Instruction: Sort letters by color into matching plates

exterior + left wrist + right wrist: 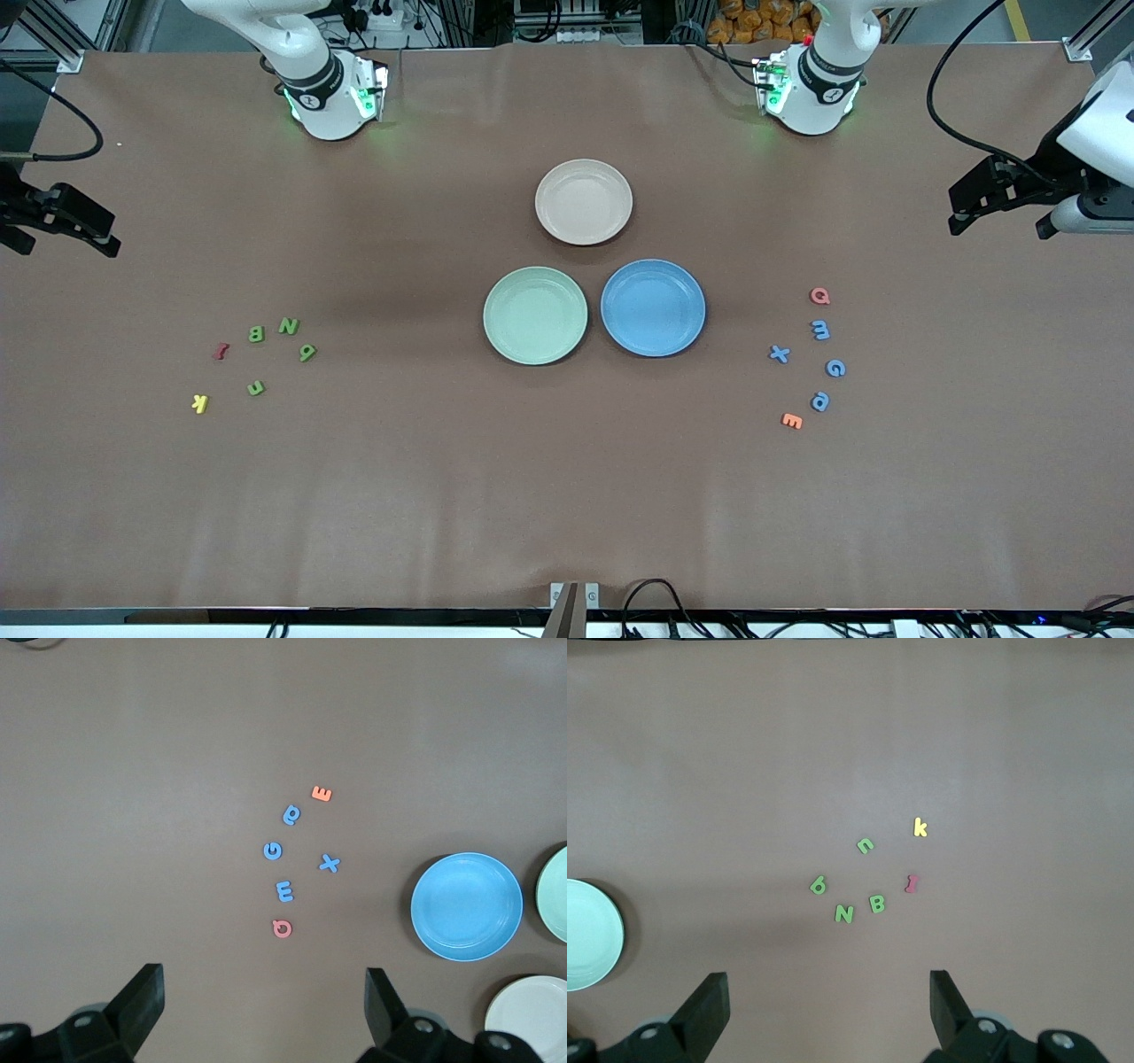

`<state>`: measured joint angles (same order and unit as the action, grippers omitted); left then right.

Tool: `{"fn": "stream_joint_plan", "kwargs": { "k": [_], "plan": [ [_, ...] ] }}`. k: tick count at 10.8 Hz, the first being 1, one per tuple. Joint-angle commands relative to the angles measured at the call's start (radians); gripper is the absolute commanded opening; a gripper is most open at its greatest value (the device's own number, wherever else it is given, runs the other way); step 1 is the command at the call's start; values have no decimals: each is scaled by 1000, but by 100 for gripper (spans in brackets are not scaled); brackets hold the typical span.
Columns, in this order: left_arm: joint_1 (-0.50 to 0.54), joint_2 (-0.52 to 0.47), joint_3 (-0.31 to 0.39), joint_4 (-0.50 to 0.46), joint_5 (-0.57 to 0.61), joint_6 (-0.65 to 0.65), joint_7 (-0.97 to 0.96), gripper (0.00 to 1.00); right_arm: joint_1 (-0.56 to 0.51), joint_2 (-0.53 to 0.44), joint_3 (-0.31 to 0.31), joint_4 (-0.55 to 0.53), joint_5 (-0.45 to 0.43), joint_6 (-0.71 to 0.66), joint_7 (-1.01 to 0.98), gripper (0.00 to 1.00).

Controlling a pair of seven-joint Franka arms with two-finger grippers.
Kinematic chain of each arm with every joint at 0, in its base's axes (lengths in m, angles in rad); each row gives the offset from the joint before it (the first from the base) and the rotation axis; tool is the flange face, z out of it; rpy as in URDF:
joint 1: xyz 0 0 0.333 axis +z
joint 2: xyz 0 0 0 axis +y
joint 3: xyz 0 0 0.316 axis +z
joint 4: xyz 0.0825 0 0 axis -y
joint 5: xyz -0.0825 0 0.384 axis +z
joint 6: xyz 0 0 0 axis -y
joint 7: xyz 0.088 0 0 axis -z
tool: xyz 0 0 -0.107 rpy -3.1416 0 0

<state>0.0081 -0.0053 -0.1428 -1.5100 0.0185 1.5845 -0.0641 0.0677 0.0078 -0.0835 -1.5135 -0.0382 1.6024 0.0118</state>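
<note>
Around the green plate point(535, 315) at mid-table everything else arranges itself: the blue plate point(653, 307) sits just beside it toward the left arm's end, and a beige plate point(584, 201) lies farther from the front camera. All three are empty, so sorting looks not yet begun. Four green letters point(283, 346) lie well off toward the right arm's end, with a red letter point(221, 352) and a yellow one point(200, 404) beside them. Four blue letters point(817, 359) lie past the blue plate, with pink point(820, 296) and orange point(792, 421) strays. Left gripper point(264, 997) and right gripper point(829, 1001) hang high at the table's ends, fingers spread wide, empty. Next, I'd judge, one must drop onto a single small letter without nudging its neighbours.
</note>
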Motion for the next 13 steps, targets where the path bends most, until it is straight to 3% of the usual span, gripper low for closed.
{"fn": "stream_joint_plan", "kwargs": {
  "k": [1,8,10,13],
  "plan": [
    [-2,-7,-1,4,11,2,21,100,-9,-5,7,1,-2,-6,13,100],
    [-2,24,-1,-44,18,2,4,100,-11,-3,5,1,-2,-7,13,100],
    [3,28,0,-173,12,67,-11,100,-11,-5,5,1,-2,-9,11,100],
    [10,31,5,-399,12,312,-29,100,-11,-3,5,1,-2,-7,10,100]
  ]
}}
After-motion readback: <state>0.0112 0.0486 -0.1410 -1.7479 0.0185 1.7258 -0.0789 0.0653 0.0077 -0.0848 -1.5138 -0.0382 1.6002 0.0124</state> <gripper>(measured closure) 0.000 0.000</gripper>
